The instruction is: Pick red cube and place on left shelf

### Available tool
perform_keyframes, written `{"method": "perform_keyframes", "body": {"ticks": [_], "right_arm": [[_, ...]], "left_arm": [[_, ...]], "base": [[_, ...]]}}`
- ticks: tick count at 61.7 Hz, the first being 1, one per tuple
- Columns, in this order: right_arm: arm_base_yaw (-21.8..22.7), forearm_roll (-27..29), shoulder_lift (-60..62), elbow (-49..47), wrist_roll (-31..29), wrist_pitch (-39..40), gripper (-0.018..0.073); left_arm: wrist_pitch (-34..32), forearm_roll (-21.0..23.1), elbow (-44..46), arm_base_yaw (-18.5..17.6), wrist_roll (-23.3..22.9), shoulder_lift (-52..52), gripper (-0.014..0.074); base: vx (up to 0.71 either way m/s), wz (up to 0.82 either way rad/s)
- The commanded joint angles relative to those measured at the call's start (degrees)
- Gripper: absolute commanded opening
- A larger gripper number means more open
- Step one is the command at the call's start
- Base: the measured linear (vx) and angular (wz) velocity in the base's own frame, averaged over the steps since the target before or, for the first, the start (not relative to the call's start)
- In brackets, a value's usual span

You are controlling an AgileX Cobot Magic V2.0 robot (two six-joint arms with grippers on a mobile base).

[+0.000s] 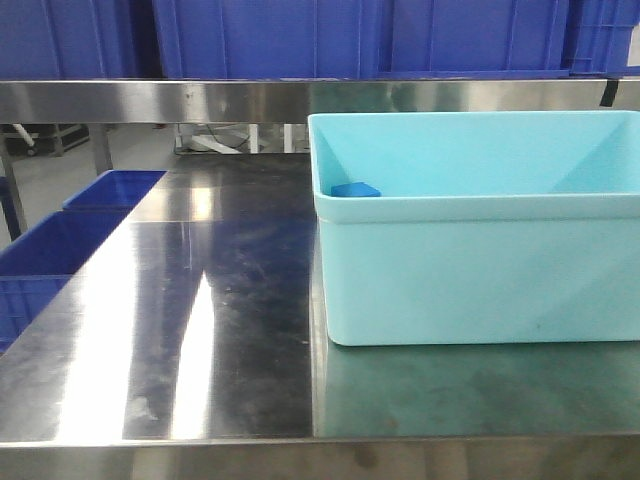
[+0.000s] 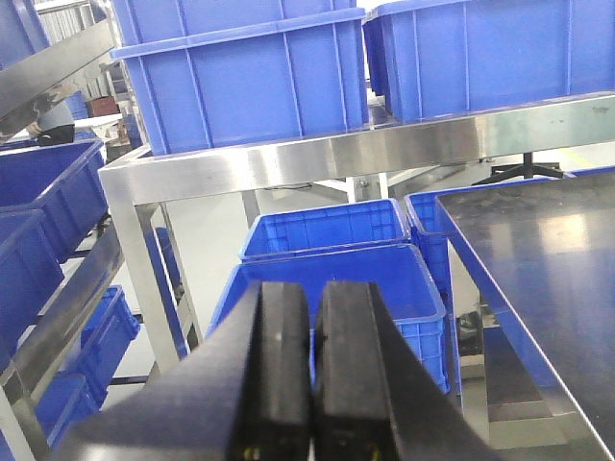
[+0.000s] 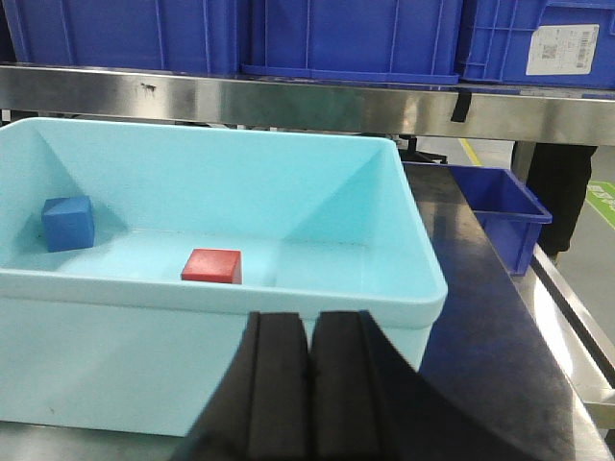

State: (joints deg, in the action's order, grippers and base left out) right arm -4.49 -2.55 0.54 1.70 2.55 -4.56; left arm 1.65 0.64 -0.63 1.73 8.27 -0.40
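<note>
Inside the pale turquoise plastic tub [image 3: 96, 355] on the steel counter [image 1: 200, 300], the small red cube [image 3: 211, 266] lies ungrasped, with a blue cube [image 3: 67, 223] apart from it. Left jaws and right jaws are both pressed together, empty. Nothing done yet. Pick and placement on the steel-railed left shelf [image 2: 72, 288] with blue crates remain.

The left gripper [image 2: 312, 317], jaws pressed together, fills the lower foreground. Beyond it, blue crates [image 2: 327, 230] sit under a steel shelf [image 2: 288, 163] carrying larger crates [image 2: 240, 77]. A steel table [image 2: 548, 259] lies to its right.

Red cube [image 3: 212, 265] unseen from the front, behind turquoise bin's [image 1: 470, 270] wall.
</note>
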Motion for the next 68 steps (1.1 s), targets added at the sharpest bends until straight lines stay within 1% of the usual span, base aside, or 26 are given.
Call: {"method": "perform_keyframes", "body": {"ticks": [1,68], "right_arm": [[0.4,-0.1,0.8,-1.4,-0.7,4.9,0.0053],[0.4,-0.1,0.8,-1.4,-0.7,4.9,0.0053]], "left_arm": [[-5.1,0.3,-1.3,-0.4,0.0,-0.8,0.0106],[-5.1,0.3,-1.3,-0.4,0.0,-0.8,0.0106]], "base": [[0.00,0.00],[0.00,0.00]]}}
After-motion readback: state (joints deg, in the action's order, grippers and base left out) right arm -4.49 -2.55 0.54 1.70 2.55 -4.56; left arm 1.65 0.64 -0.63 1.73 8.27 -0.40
